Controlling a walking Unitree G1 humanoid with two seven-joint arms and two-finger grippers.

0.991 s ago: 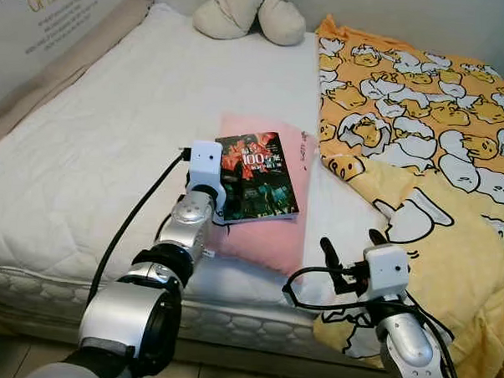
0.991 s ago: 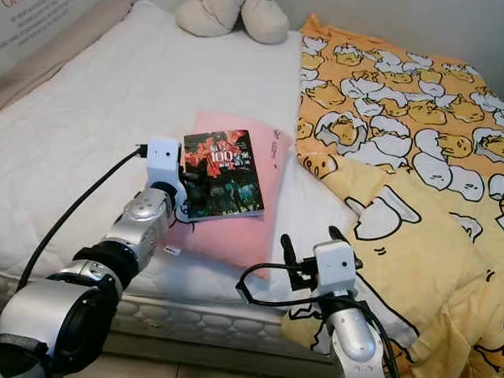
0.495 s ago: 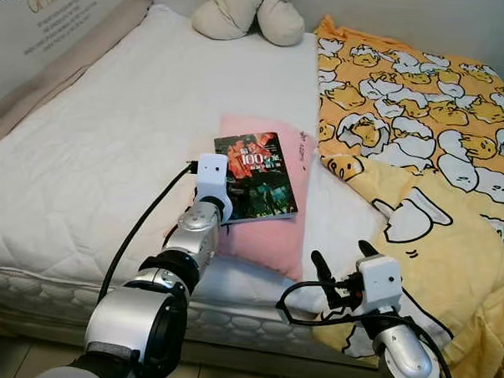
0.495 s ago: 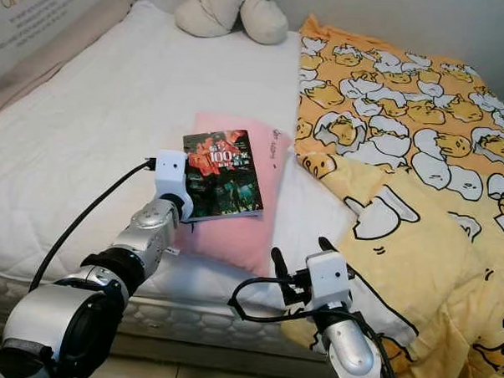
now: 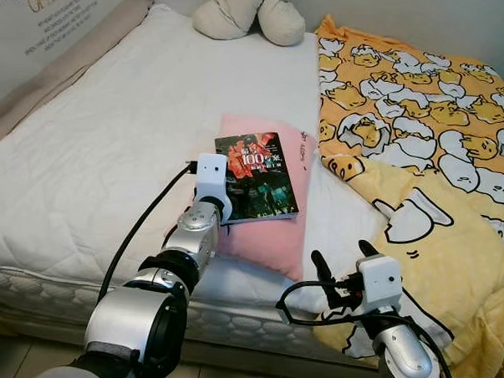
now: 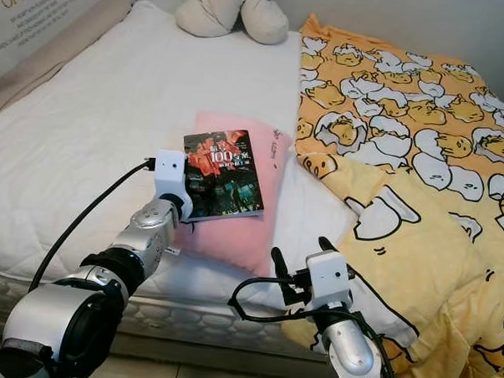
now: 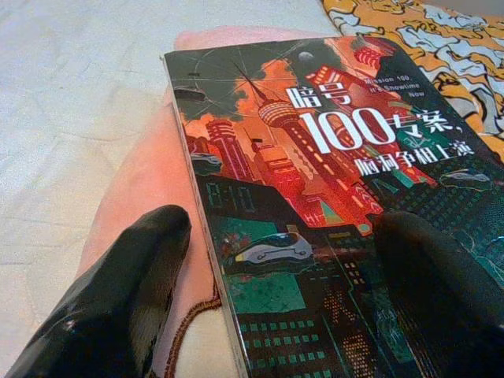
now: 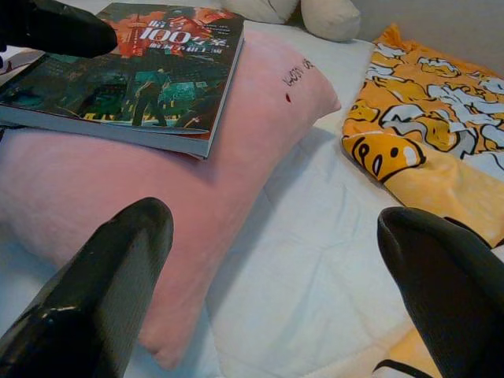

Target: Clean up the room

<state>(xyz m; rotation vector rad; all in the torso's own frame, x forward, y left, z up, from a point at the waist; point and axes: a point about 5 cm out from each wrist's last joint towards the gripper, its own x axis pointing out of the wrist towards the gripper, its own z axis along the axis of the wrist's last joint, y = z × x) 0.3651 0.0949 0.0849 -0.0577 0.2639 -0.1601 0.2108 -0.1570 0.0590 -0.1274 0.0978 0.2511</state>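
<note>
Apparently mid-grasp: left gripper (image 7: pixel 276 260) spread wide astride near corner of glossy dark paperback book with red city cover (image 5: pixel 258 176), mid-frame, flat on soft pink pillow (image 5: pixel 271 238) atop white quilted mattress (image 5: pixel 112 141). Best slid further under spine before closing. Right gripper (image 8: pixel 276 260) likewise agape, lower right, beside yellow duck-print duvet (image 5: pixel 421 138).

The pink pillow (image 5: pixel 263 231) is the landmark. On its left, open white mattress (image 5: pixel 112 141) gives free passage. On top lies a book (image 5: pixel 257 175) (the left pincer (image 7: pixel 276 260) straddles its near corner). Right of it, a narrow white strip, then the rumpled yellow blanket (image 5: pixel 421 146).
</note>
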